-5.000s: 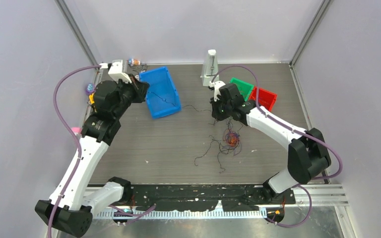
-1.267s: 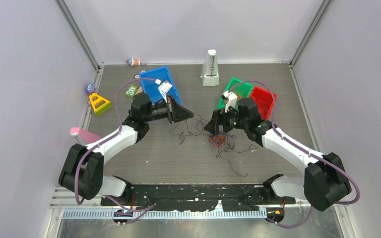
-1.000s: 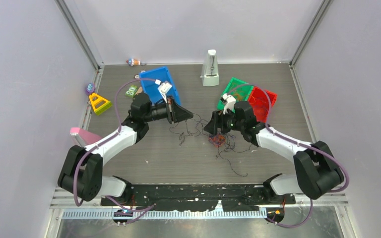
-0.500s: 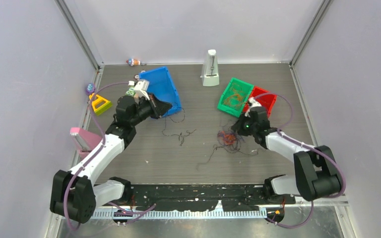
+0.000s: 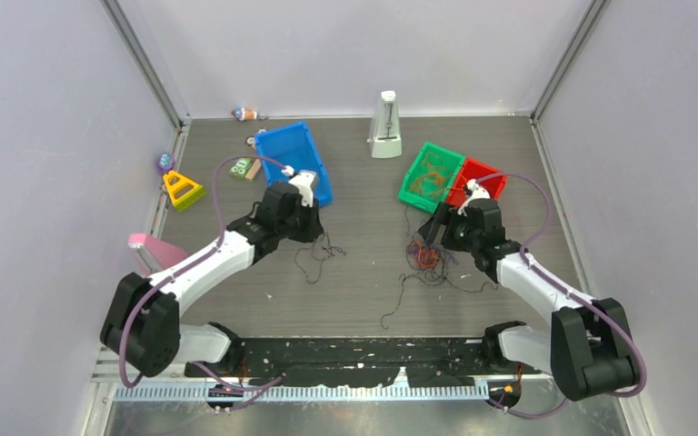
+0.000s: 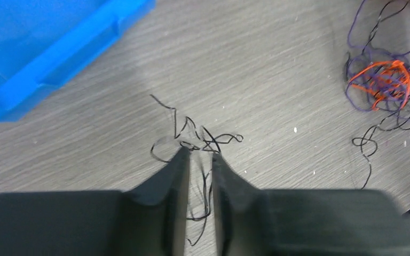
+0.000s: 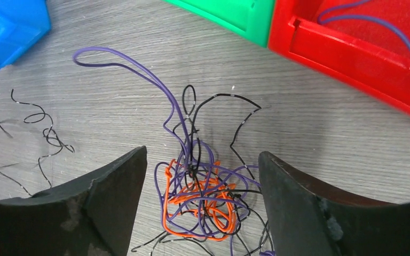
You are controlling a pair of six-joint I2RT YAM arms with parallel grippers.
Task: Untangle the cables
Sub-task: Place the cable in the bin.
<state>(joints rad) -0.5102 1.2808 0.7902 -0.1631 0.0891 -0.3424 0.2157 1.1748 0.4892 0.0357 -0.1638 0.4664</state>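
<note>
My left arm reaches toward 1 o'clock. My left tool (image 6: pixel 198 156) is low over the worktop (image 5: pixel 363 282), fingers a slit apart, with loose black strands (image 6: pixel 205 141) in the gap. My right arm reaches toward 11 o'clock. My right tool (image 7: pixel 203 156) is spread wide astride the cables (image 7: pixel 200 200), an orange, purple and black clump. Only the right wrist view shows a purple strand (image 7: pixel 376 20) in the red bin (image 7: pixel 352 53). Only the top view shows orange strands (image 5: pixel 433 174) in the green bin (image 5: pixel 406 193).

I see a matt, wood-grain desk (image 6: pixel 299 64), a glossy smooth-plastic blue bin (image 6: pixel 42 48), green bin (image 7: pixel 229 13) and red bin (image 7: pixel 352 48), and thin cables (image 7: pixel 197 197) with smooth, shiny coating.
</note>
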